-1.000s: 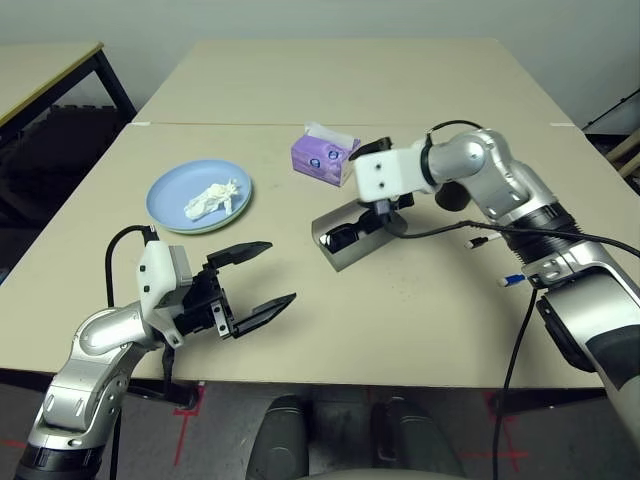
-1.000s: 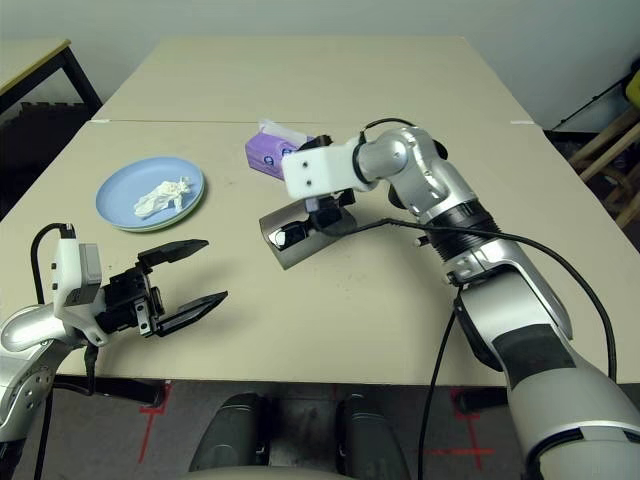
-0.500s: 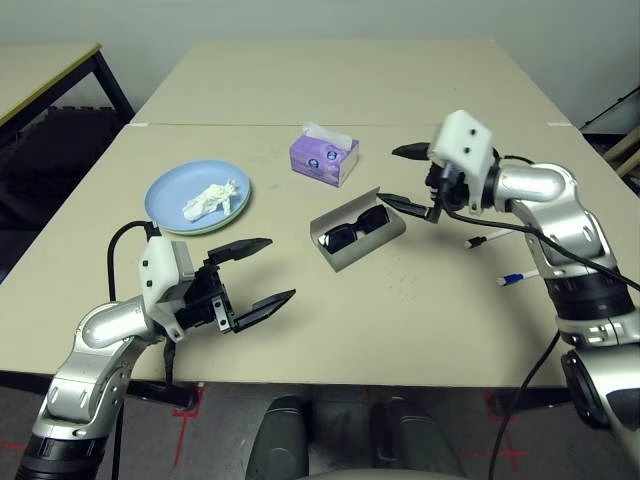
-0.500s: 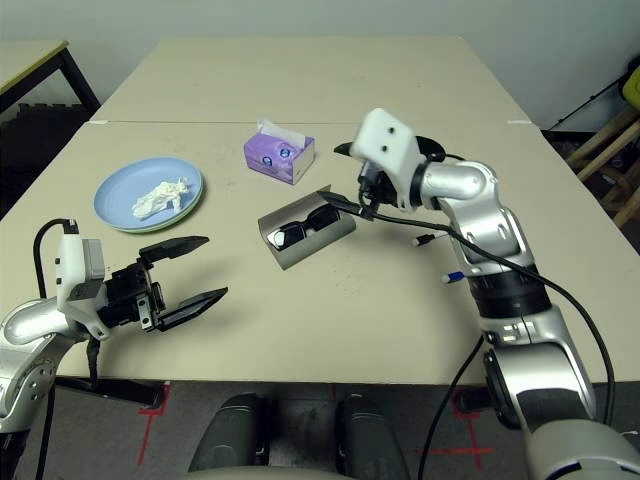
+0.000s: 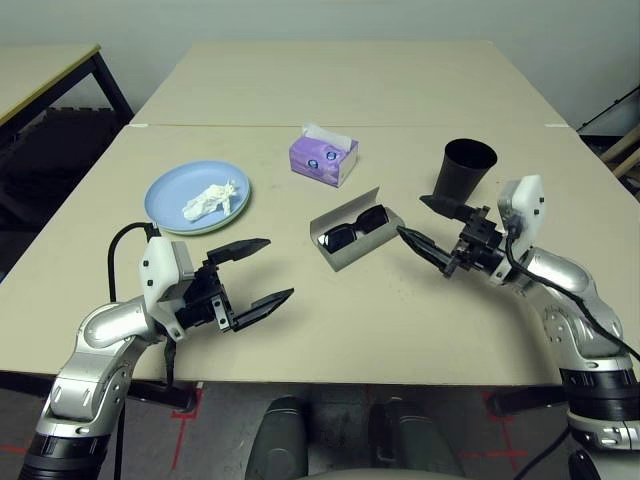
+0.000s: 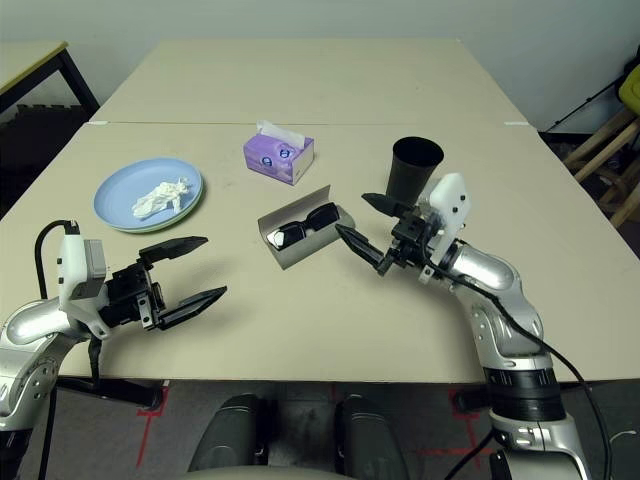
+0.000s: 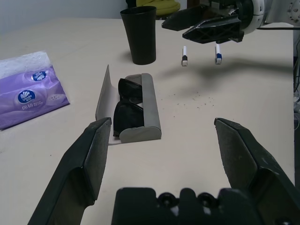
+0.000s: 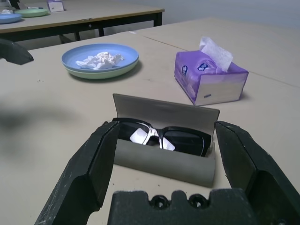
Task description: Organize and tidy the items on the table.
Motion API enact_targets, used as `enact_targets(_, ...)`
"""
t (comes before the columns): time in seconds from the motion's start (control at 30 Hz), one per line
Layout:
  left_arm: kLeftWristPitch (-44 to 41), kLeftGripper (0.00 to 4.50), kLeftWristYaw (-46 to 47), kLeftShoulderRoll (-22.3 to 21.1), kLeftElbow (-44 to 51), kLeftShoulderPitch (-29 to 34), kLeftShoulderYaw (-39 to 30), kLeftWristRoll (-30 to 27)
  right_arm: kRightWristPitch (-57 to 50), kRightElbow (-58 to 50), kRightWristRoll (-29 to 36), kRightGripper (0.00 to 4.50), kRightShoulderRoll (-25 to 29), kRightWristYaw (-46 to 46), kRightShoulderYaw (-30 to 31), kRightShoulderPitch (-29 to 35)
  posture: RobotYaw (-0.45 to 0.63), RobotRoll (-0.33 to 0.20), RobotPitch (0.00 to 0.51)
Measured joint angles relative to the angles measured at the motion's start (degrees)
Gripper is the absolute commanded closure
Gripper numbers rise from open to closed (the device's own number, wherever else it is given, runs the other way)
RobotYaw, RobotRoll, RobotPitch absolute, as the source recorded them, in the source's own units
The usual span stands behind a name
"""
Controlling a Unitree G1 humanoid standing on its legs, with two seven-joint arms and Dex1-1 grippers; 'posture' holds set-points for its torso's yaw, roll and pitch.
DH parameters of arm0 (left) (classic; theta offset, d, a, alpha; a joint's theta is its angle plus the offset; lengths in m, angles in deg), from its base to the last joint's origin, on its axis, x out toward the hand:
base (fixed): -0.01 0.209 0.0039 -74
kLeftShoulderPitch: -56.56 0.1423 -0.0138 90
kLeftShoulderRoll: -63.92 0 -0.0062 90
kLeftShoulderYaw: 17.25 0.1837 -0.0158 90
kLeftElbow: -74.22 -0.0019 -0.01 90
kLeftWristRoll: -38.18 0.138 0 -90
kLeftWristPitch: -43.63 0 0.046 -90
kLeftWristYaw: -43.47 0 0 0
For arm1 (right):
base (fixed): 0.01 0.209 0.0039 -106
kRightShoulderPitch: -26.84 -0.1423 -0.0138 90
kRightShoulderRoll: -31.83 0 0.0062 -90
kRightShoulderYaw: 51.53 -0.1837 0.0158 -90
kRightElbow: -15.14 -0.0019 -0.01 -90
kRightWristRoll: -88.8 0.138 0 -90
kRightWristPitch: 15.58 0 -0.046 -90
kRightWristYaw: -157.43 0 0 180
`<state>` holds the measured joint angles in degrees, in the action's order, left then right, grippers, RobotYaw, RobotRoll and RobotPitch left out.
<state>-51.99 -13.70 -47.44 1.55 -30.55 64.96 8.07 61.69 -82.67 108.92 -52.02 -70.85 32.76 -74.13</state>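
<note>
An open grey glasses case [image 5: 357,240] lies mid-table with the black sunglasses [image 5: 352,229] inside it. My right gripper [image 5: 412,216] hovers open just right of the case, fingers pointing at it, holding nothing. Behind that gripper stands the black cup [image 5: 466,170]. The purple tissue box [image 5: 323,156] sits beyond the case. At the left, a crumpled white tissue [image 5: 212,198] rests on the blue plate [image 5: 165,195], which is stacked on the green plate [image 8: 101,73]. My left gripper [image 5: 280,268] is open and empty near the table's [image 5: 340,320] front. Two white markers [image 7: 184,55] lie on the near side of the cup.
A smaller tan table with black legs [image 5: 50,65] stands at the far left. A wooden chair [image 6: 610,165] is off the table's right edge. The far half of the tabletop beyond the seam [image 5: 340,124] is bare.
My right arm has pulled back from over the glasses case toward the near right, open, uncovering the black cup. The left arm has stayed put.
</note>
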Motion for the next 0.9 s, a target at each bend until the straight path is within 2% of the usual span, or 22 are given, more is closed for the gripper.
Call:
enact_targets(0.5, 1.92, 0.0, -1.02, 0.13, -2.7, -0.16, -0.1, 0.15, 8.44, 3.67, 0.66, 0.03, -0.32, -0.03, 0.04, 5.69, 0.17, 0.0, 0.037)
enact_targets(0.67, 2.51, 0.0, -1.33, 0.13, -3.07, -0.49, -0.17, 0.2, 11.66, 3.68, 0.69, 0.03, -0.7, -0.05, 0.13, 9.43, 0.17, 0.0, 0.037)
enact_targets(0.9, 2.63, 0.0, -0.77, 0.54, -4.76, -2.8, -1.0, 0.1, 15.19, 3.78, 0.97, 0.03, -1.22, 0.11, 0.15, 9.95, 0.16, 0.0, 0.04)
